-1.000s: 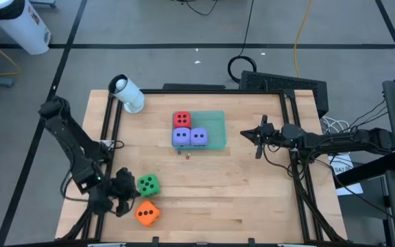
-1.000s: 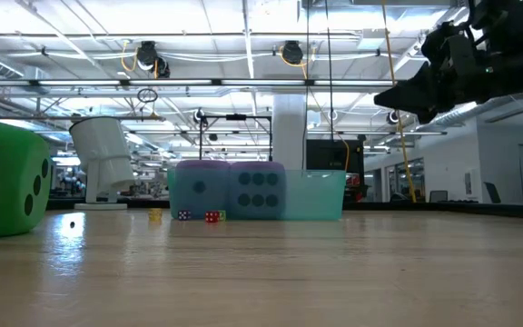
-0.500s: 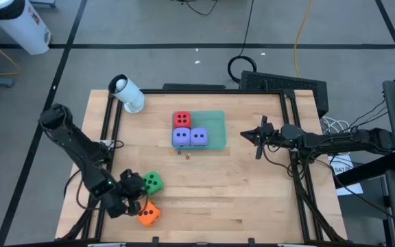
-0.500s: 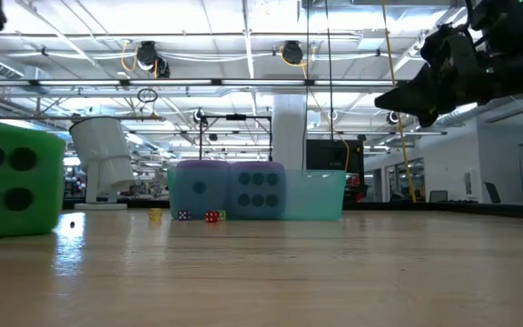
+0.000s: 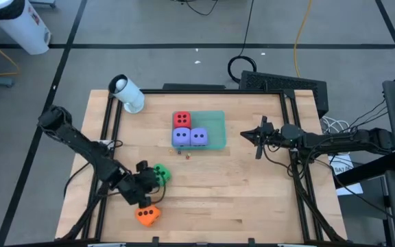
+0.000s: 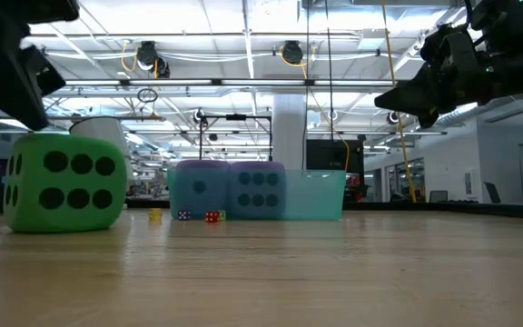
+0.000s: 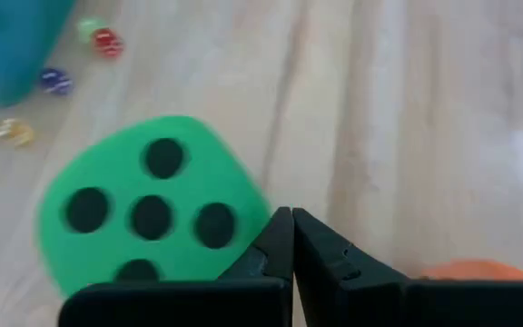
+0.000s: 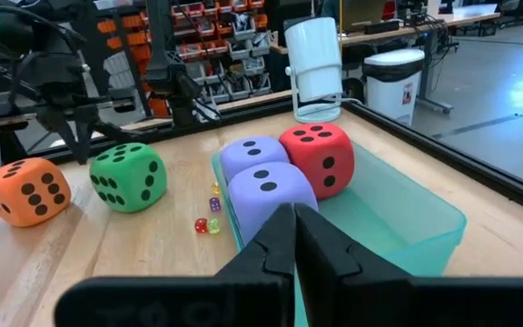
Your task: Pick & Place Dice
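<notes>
The left gripper [image 5: 149,184] sits low over the tabletop [image 5: 238,185], its fingers [image 7: 284,245] pressed together, just beside the green die [image 5: 161,173]; whether they touch it is hard to tell. The orange die [image 5: 147,215] lies nearby. The red die [image 5: 182,120] and two purple-blue dice [image 5: 190,137] rest in the teal tray [image 5: 215,120]. The right gripper [image 5: 256,136] hangs beside the tray, fingers [image 8: 284,238] pressed together.

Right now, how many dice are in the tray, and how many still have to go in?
Three are in the tray: the red die and two purple dice. The left claw, shut, is beside the green die, not holding it. The green and orange die are left. The right claw waits, shut.
</notes>
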You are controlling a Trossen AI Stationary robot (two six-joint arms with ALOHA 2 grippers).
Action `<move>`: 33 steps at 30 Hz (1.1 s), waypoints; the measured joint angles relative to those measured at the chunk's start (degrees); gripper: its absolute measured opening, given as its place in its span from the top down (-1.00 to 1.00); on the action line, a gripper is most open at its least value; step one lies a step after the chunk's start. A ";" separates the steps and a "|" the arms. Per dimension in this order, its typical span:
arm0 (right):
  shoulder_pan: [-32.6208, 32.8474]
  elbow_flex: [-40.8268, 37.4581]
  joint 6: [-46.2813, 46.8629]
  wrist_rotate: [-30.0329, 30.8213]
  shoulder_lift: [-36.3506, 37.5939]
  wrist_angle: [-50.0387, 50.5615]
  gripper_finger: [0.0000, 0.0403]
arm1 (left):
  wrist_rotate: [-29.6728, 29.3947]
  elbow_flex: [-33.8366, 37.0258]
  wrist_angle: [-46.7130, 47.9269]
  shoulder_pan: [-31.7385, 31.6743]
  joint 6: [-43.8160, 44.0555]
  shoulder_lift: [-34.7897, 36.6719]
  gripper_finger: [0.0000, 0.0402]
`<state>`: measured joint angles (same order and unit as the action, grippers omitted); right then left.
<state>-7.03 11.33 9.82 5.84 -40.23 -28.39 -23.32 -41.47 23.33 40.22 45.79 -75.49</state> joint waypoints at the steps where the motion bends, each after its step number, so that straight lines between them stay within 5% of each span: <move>1: 0.00 0.00 0.00 -0.05 0.02 0.17 1.00 | 0.25 0.00 -0.32 0.43 -0.34 0.33 0.99; 9: 0.00 0.00 0.00 -0.05 0.00 2.07 1.00 | -3.61 -0.02 5.83 7.45 10.22 6.86 0.99; 17: 0.00 0.00 0.00 0.01 0.00 2.07 1.00 | -5.09 0.51 30.52 7.79 33.89 8.12 0.98; 33: 0.02 0.00 0.00 0.10 0.00 2.07 1.00 | 1.98 3.98 3.44 -7.77 3.07 5.45 0.97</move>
<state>-7.01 11.33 9.82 5.93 -40.23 -26.33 -21.34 -37.50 26.77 32.45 48.86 -70.04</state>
